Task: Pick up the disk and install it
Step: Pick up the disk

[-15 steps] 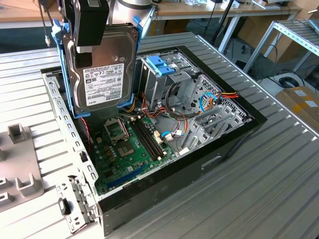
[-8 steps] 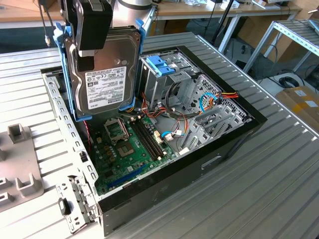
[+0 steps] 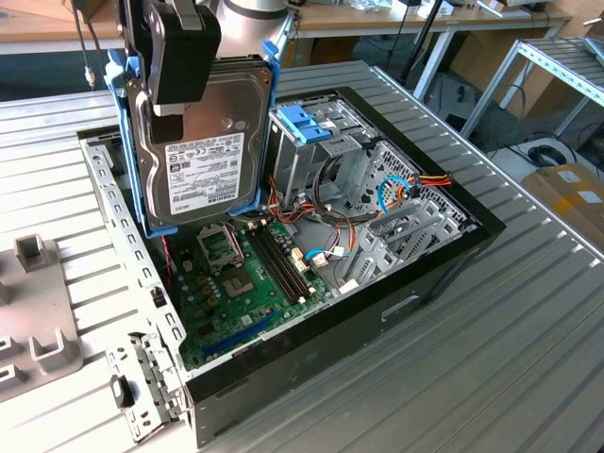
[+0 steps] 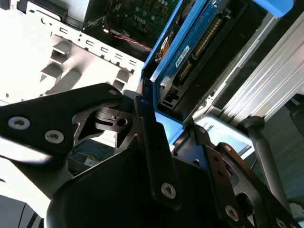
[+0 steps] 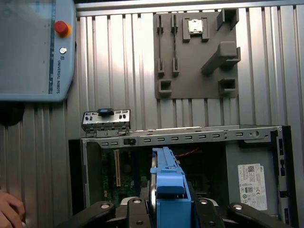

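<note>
The gripper (image 3: 168, 94) is clamped on the disk (image 3: 208, 156), which hangs upright, long axis vertical, above the open computer case (image 3: 121, 222) and just to the exterior view's left of the drive cage (image 3: 293, 160).

You have a ribbed metal table (image 3: 491, 359) beneath the gripper (image 3: 175, 106), wooden-topped benches (image 3: 377, 19) beyond it, and bright, even light.
</note>
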Motion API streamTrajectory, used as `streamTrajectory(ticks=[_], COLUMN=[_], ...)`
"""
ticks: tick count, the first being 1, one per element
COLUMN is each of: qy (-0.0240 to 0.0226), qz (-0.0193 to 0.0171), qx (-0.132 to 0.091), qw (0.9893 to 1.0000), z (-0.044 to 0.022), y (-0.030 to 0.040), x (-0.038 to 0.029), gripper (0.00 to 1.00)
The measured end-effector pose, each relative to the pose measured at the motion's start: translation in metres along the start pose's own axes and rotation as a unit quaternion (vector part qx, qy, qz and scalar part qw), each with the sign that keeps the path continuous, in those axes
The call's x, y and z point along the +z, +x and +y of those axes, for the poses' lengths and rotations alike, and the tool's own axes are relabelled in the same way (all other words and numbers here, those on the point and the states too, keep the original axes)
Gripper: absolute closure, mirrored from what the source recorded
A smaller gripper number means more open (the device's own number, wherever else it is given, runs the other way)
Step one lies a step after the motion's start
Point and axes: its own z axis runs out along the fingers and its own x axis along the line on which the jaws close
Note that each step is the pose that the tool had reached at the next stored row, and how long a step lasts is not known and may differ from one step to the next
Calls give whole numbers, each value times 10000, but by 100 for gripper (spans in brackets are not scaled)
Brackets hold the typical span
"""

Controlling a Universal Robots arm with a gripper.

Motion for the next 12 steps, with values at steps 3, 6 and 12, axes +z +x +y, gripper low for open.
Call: streamTrajectory(ticks=[3,6,12], qy=[0,0,0], qz=[0,0,0], qx=[0,0,0], qw=[10000,10000,10000], z=[-2,-4,-6], y=[32,80,137], x=[1,2,4], gripper=[63,63,63])
